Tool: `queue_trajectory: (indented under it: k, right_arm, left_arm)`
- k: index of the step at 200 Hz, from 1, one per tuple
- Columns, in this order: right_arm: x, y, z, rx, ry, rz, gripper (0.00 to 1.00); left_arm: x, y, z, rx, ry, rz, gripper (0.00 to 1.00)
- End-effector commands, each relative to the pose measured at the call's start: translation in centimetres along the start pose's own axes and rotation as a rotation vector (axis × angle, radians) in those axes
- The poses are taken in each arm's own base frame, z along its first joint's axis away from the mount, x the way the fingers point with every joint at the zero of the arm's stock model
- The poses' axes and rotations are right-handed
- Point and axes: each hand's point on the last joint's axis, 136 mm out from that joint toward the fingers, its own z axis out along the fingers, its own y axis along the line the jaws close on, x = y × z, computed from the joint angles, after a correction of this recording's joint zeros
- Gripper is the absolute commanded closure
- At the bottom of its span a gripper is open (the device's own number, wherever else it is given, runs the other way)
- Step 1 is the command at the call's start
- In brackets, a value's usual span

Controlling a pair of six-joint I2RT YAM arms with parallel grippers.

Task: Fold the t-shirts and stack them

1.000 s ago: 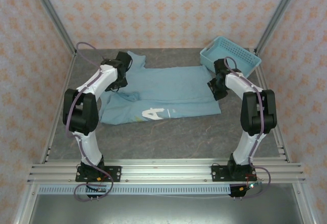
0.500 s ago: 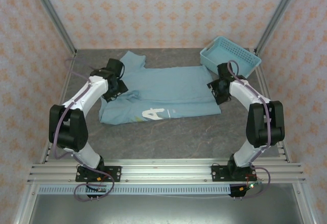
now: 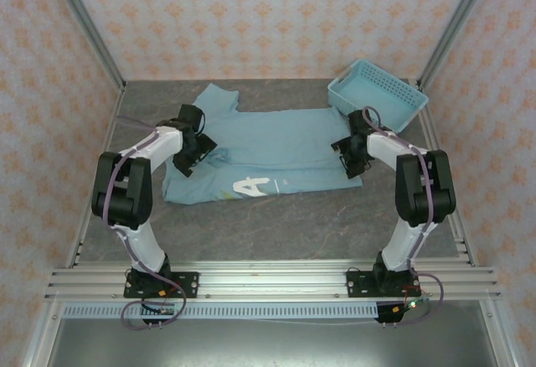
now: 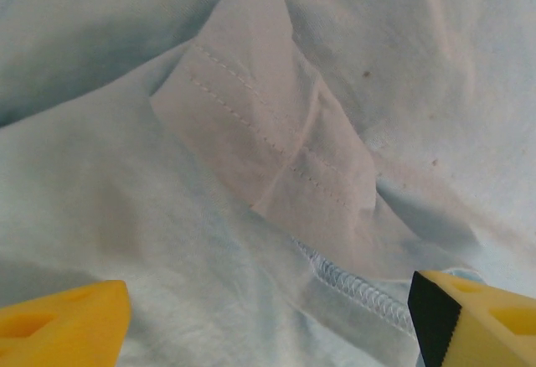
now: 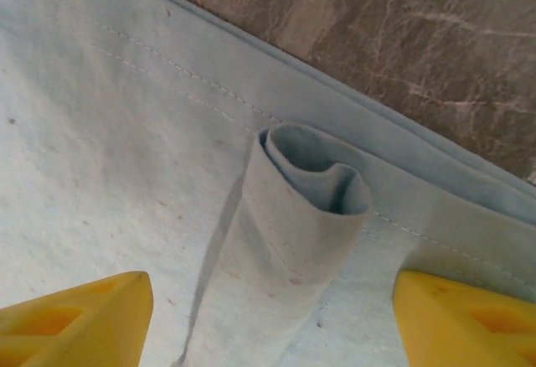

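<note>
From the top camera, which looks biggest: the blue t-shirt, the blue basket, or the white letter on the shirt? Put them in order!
1. t-shirt: spread out wide, clearly the largest.
2. basket: much smaller, at the far right.
3. white letter: smallest, printed near the shirt's front edge.

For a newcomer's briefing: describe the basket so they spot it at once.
On the grey table, look to the far right corner, just beyond the t-shirt. The basket sits there: same light blue as the cloth, but an open-topped, lattice-walled box.
</note>
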Motion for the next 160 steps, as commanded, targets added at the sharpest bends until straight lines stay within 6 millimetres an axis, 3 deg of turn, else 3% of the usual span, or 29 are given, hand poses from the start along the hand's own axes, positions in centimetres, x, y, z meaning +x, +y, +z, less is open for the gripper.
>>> queue_trajectory:
  k: [1,49,54,113,160]
  right_arm:
    - [-1.0,2.2,-0.4,-0.046,-0.031,0.021,0.28]
    - [-1.8,4.1,-0.3,-0.056,-0.039,0.036,0.37]
    - [-1.9,4.2,-0.3,-0.055,-0.039,0.039,0.38]
    - [-3.4,6.4,-0.1,-0.077,-0.059,0.063,0.44]
    - [-4.6,7.9,0.0,-0.085,-0.071,0.060,0.48]
  left_arm:
    - [-1.5,-1.9,-0.2,0.041,-0.033,-0.031,0.13]
    - [-3.4,-3.2,0.0,0.044,-0.048,-0.020,0.14]
    - [-3.4,-3.0,1.0,0.025,-0.037,-0.019,0.14]
    - [-5.9,-6.7,1.6,0.067,-0.039,0.026,0.20]
    - [-7.7,-9.5,-2.4,0.226,-0.149,0.052,0.21]
